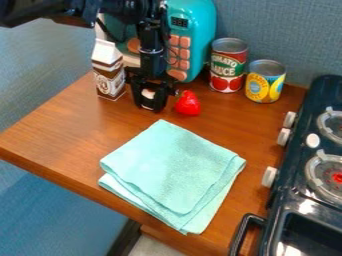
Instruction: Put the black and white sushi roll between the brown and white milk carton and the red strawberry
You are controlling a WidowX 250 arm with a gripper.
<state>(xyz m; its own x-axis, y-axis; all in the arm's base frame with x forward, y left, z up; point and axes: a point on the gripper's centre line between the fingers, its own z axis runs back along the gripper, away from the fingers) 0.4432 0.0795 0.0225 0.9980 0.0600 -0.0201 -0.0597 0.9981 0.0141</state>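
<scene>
The black gripper (149, 95) hangs low over the back left of the wooden table, between a brown and white carton (109, 75) on its left and a red toy strawberry or pepper (188, 104) close on its right. A small whitish patch shows within the gripper's outline; what it is, I cannot tell. In front of the gripper, a folded light teal cloth (170, 170) lies flat on the table, apart from it.
Behind the arm stands a teal toy appliance (194, 35) with orange buttons. Two cans, a red and green one (228, 67) and a yellow and blue one (265, 82), stand at the back right. A dark toy stove (294, 197) with white knobs borders the wooden table (73, 140) on the right.
</scene>
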